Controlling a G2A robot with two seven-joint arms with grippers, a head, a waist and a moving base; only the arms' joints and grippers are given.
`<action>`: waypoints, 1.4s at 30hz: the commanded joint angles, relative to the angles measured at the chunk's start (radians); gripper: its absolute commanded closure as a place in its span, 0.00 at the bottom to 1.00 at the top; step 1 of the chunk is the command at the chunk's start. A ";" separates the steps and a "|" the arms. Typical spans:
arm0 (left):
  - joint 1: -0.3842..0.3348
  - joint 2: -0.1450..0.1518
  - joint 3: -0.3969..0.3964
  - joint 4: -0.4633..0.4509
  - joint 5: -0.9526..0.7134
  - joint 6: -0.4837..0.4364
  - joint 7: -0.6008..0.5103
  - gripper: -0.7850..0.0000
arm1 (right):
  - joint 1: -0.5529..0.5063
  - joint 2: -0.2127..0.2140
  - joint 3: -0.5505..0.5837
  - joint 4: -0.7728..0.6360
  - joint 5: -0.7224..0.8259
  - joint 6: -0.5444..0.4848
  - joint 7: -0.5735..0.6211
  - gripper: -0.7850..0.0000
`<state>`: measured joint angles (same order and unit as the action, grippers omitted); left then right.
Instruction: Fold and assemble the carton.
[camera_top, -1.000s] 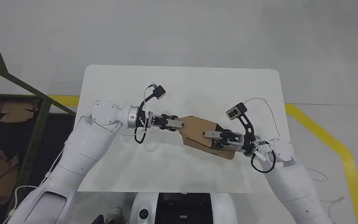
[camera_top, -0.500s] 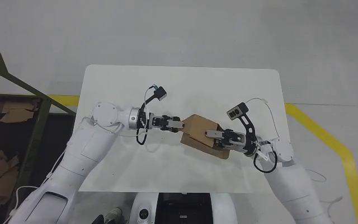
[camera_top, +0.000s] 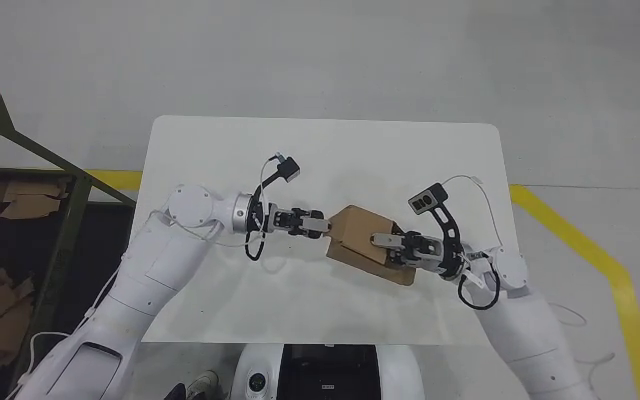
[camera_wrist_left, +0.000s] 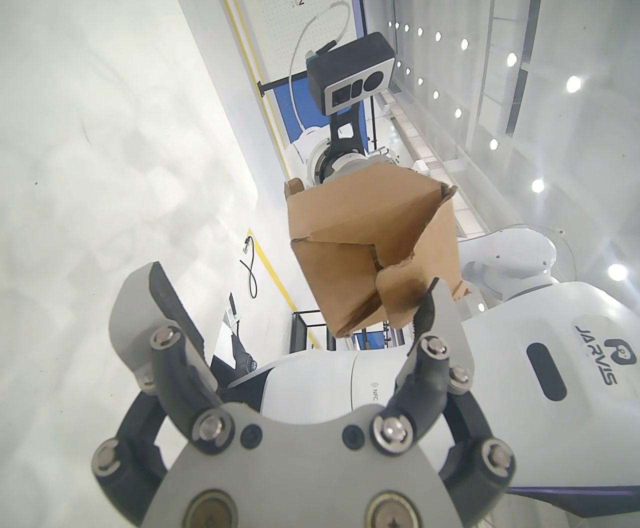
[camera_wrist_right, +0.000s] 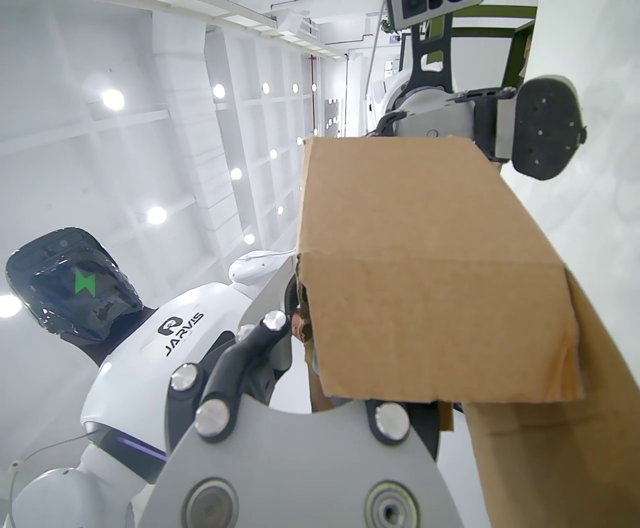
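Just toward 4 o'clock from the middle of the white desk (camera_top: 220, 160), the brown carton (camera_top: 362, 240) is held between both arms. The right hand (camera_top: 388, 241), at the carton's 3 o'clock side, is clamped on a wall there, with one finger lying on top. The left hand (camera_top: 322, 228), at the 9 o'clock end, is spread wide, and one fingertip (camera_wrist_left: 442, 325) touches the edge of a flap. The body looks already squared into a tube. The flaps facing the left hand are partly folded inward but not flush. Pressing them home seems left to do, as does closing the opposite end, where a loose flap (camera_wrist_right: 550, 450) trails.
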<state>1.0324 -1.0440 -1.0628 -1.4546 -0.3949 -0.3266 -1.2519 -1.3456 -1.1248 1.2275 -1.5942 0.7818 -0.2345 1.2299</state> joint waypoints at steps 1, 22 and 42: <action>0.004 0.000 0.004 -0.002 0.002 0.003 -0.001 0.00 | -0.001 0.000 0.000 -0.003 0.003 0.003 0.008 1.00; -0.018 -0.007 0.044 -0.011 0.026 0.008 -0.002 0.00 | 0.023 -0.007 -0.047 0.008 -0.009 0.015 0.007 1.00; 0.012 0.006 -0.018 -0.012 0.010 -0.025 0.045 0.00 | 0.024 -0.002 -0.031 0.016 -0.021 0.022 0.011 1.00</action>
<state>1.0345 -1.0418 -1.0644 -1.4648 -0.3838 -0.3451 -1.2157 -1.3212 -1.1284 1.1916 -1.5788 0.7641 -0.2165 1.2420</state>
